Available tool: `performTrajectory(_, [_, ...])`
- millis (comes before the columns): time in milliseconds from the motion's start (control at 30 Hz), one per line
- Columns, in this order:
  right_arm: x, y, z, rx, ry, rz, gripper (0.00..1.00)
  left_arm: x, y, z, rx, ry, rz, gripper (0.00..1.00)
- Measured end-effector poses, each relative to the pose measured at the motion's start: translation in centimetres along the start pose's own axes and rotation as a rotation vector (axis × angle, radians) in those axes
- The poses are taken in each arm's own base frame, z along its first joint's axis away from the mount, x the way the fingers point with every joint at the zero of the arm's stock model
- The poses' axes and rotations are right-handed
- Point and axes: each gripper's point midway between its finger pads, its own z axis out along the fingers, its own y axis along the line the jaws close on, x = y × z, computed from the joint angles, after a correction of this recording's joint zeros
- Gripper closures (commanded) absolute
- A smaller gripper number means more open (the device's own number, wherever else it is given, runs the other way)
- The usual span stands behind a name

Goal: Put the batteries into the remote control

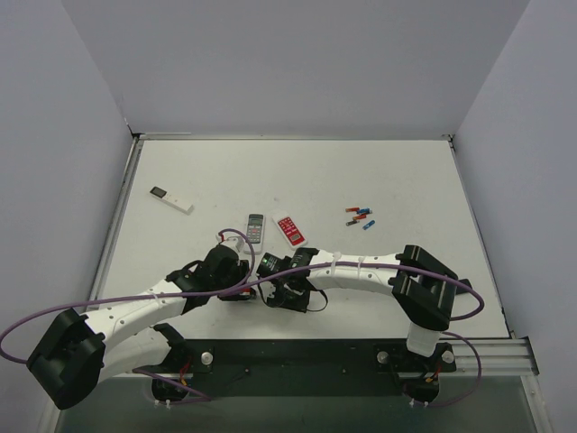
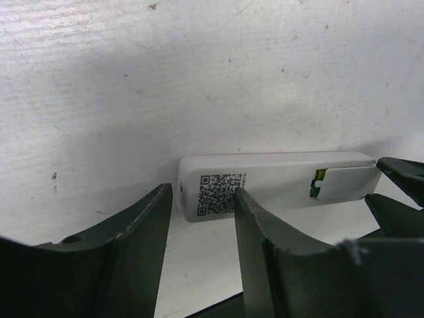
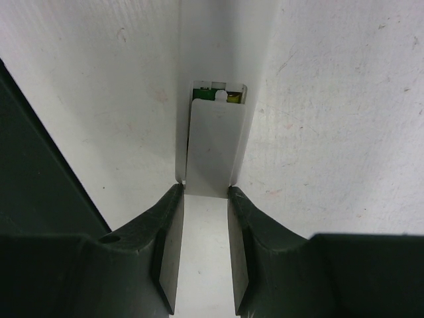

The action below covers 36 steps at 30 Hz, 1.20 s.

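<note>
The remote control (image 2: 278, 179) lies back-up on the table, white, with a QR code near one end. Its battery cover (image 3: 212, 146) is slid partly off, and green and yellow show in the gap (image 3: 228, 98). My right gripper (image 3: 205, 193) pinches the cover end of the remote, fingertips (image 2: 401, 175) on either side. My left gripper (image 2: 204, 193) stands open at the QR end, one finger in front of the code and one just off the end. In the top view both grippers (image 1: 261, 290) meet low in the middle and hide the remote. The batteries (image 1: 361, 216) lie loose to the right.
A grey-faced remote (image 1: 256, 228) and a red-faced one (image 1: 289, 230) lie just beyond the grippers. A slim white stick with a black end (image 1: 171, 199) lies at the left. Walls enclose the table (image 1: 406, 180) on three sides.
</note>
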Motion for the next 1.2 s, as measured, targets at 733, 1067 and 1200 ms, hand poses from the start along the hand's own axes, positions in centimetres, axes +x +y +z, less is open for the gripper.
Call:
performTrajectory(733, [-0.7,0.1,-0.4,-0.015,-0.016,-0.009,0.67,-0.2,-0.2,-0.2,0.008,-0.010,0.000,0.48])
performTrajectory(1067, [-1.1,0.3,-1.6,-0.020,-0.054,0.028,0.62,-0.4,-0.4,-0.4,0.018,-0.022,-0.001,0.44])
performTrajectory(1200, [-2.1,-0.1,-4.0,0.000,-0.153,0.109,0.62,-0.6,-0.5,-0.5,0.024,-0.029,-0.003,0.43])
